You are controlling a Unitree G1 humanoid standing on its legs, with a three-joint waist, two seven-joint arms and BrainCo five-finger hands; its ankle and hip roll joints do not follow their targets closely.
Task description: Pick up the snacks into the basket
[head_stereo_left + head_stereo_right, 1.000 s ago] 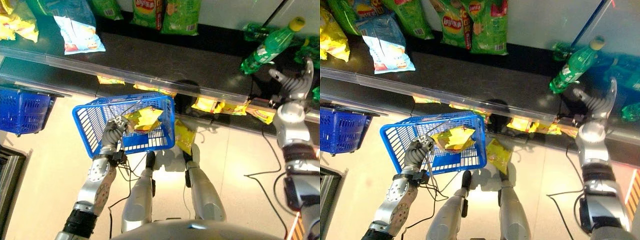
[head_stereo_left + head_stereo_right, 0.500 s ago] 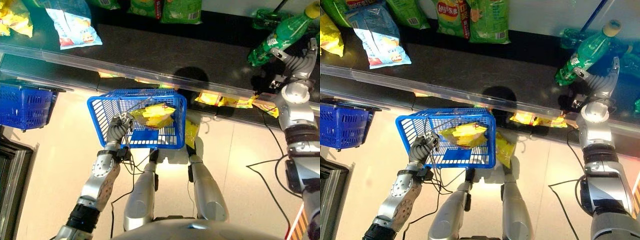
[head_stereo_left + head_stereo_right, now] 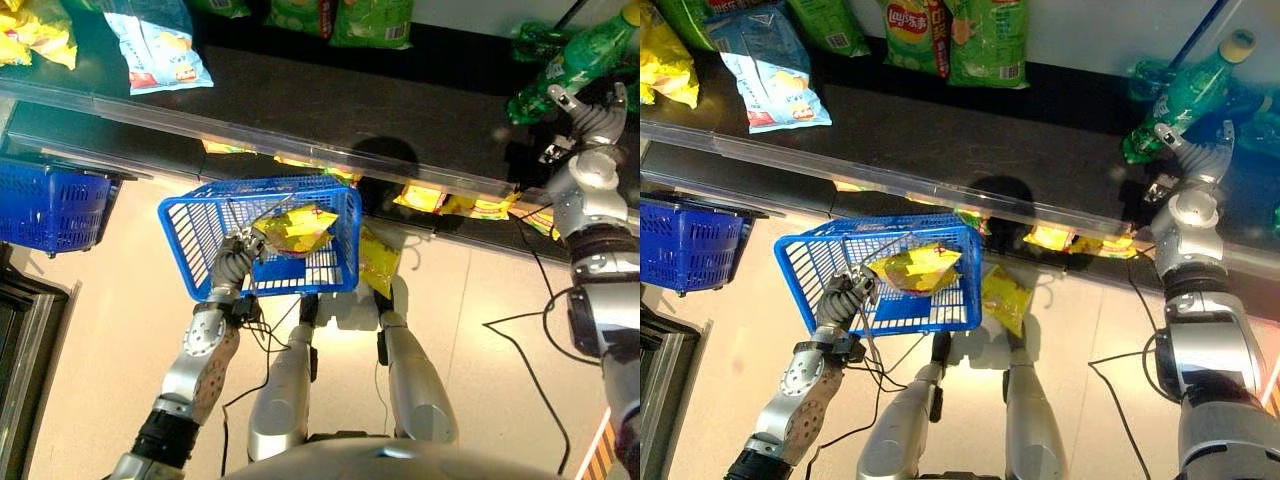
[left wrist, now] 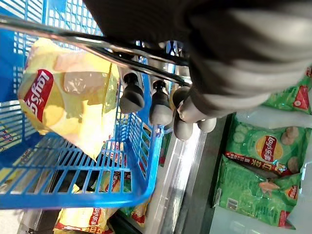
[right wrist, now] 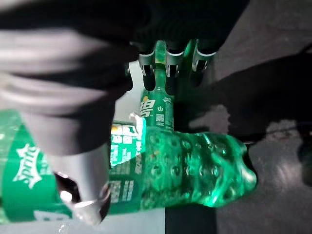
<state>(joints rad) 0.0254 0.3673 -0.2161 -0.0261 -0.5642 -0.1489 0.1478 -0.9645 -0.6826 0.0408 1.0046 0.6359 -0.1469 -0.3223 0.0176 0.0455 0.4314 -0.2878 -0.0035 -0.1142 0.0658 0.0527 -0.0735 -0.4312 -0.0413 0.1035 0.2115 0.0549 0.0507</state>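
Your right hand (image 3: 1196, 165) has closed in on the bottle (image 3: 1180, 92), fingers spread (nothing gripped yet); left hand (image 3: 240, 252) stays clenched on the basket (image 3: 200, 222) handle.

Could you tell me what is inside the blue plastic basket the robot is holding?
The blue plastic basket holds one yellow chip bag; the basket floor beneath the bag is bare.
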